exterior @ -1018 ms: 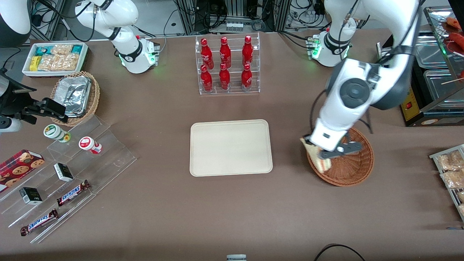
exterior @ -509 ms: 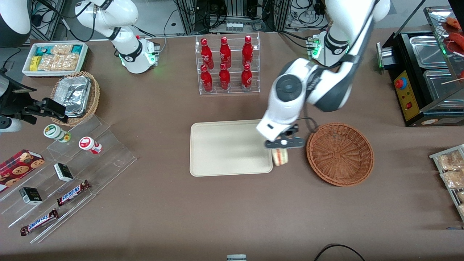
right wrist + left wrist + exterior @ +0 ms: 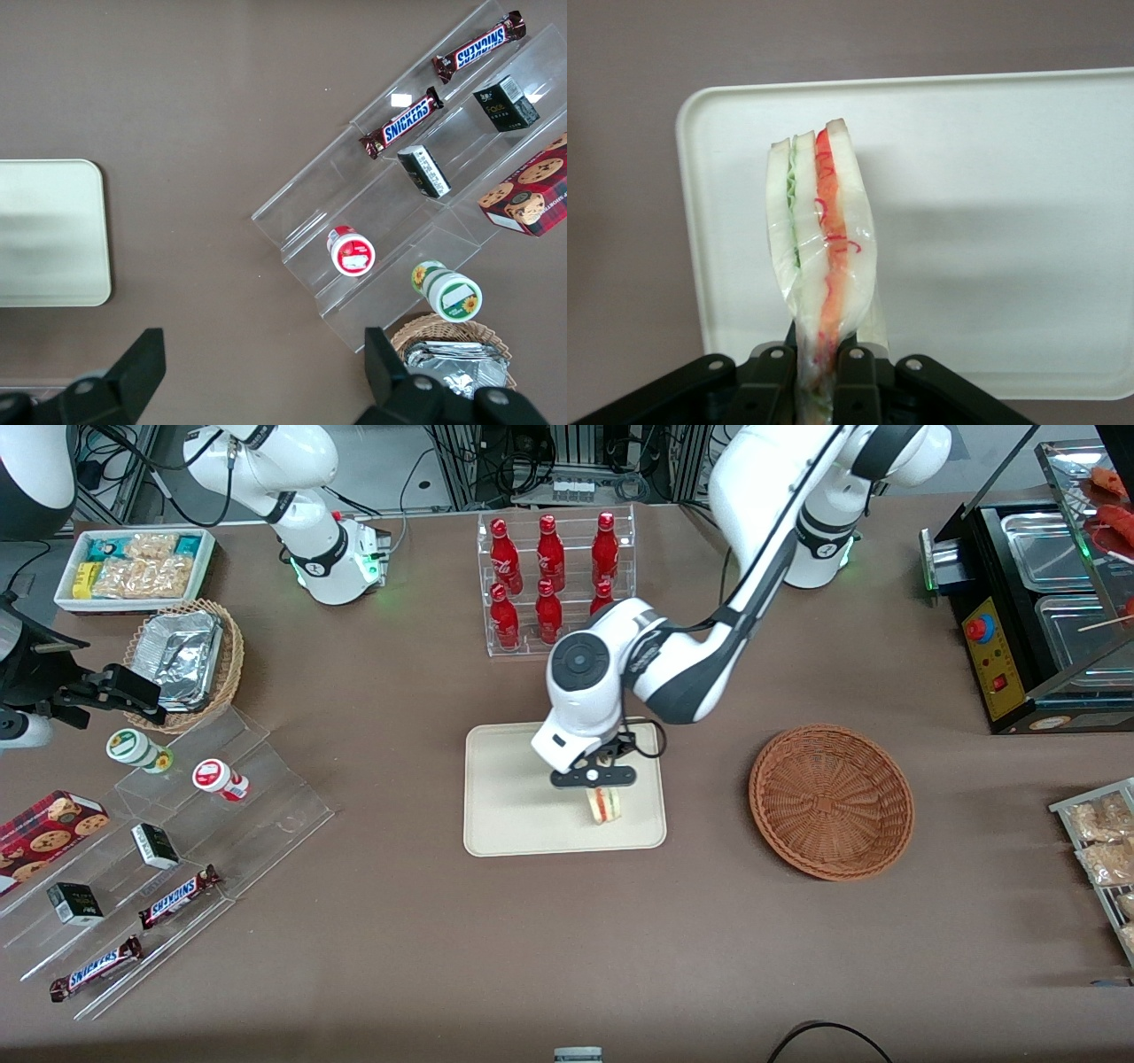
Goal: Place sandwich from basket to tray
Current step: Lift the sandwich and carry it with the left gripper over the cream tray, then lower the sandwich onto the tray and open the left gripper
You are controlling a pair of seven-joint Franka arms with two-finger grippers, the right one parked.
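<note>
cream tray (image 3: 505, 815) under gripper (image 3: 595, 778) clamping sandwich (image 3: 604, 804) (snickers bars (image 3: 180, 895) aside).

Your front view looks steeply down on the whole table from high at its front edge, far enough to take in both arm bases, the tray (image 3: 523, 797) mid-table and the basket (image 3: 831, 802) toward the working arm's end. Your left wrist view sits close, looking along the gripper (image 3: 819, 359) at the sandwich (image 3: 819, 266) clamped between its fingers, with the tray (image 3: 992, 221) under it. Your right wrist view faces straight down from the parked arm, catching one end of the tray (image 3: 49, 235) and the clear steps (image 3: 416, 177) of snacks. All three share the tray.
</note>
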